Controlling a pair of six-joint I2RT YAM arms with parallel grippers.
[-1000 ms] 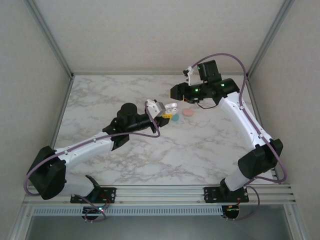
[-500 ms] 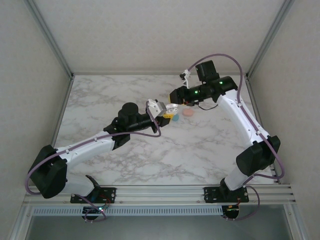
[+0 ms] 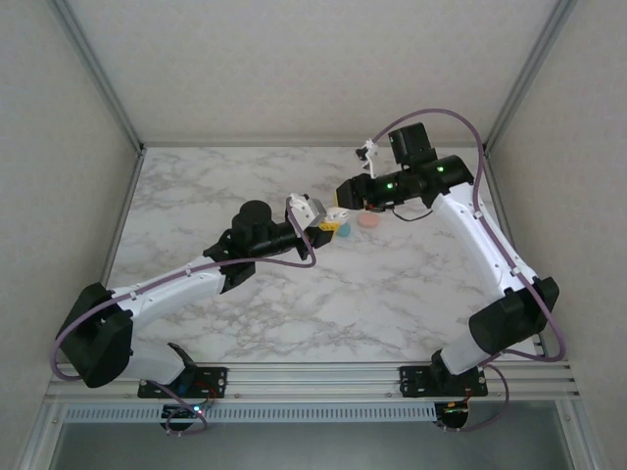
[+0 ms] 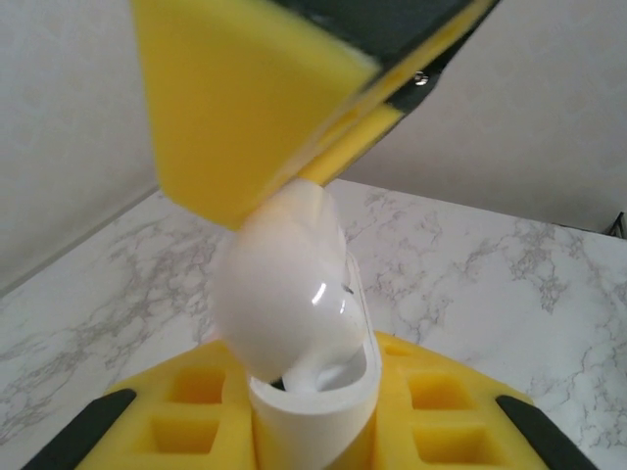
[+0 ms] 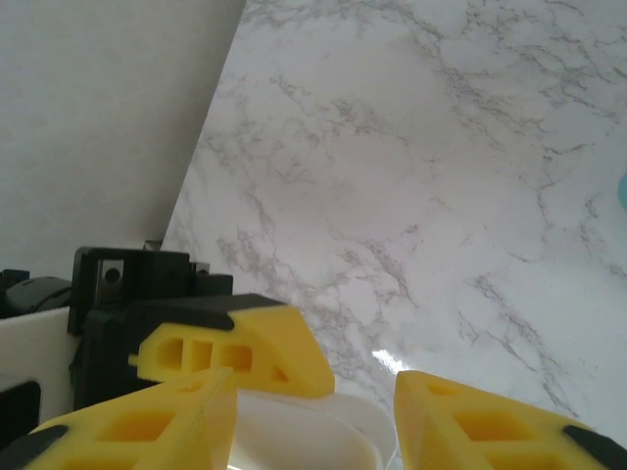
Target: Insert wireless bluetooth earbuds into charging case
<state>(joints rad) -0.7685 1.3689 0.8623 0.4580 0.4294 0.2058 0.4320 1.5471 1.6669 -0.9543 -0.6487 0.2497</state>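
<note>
Gripping white case [image 4: 315, 409], left jaws shut, right jaws part-open touching lid [image 4: 279, 289]

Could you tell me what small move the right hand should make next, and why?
Probably tip the lid further back: the left hand grips the white case, whose lid stands only part open over the opening, and the right hand has a finger on its top.

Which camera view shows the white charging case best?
The left wrist view: the white charging case is close and large, lid raised. The top external view gives a tiny white speck; the right wrist view, its rim at the bottom edge.
</note>
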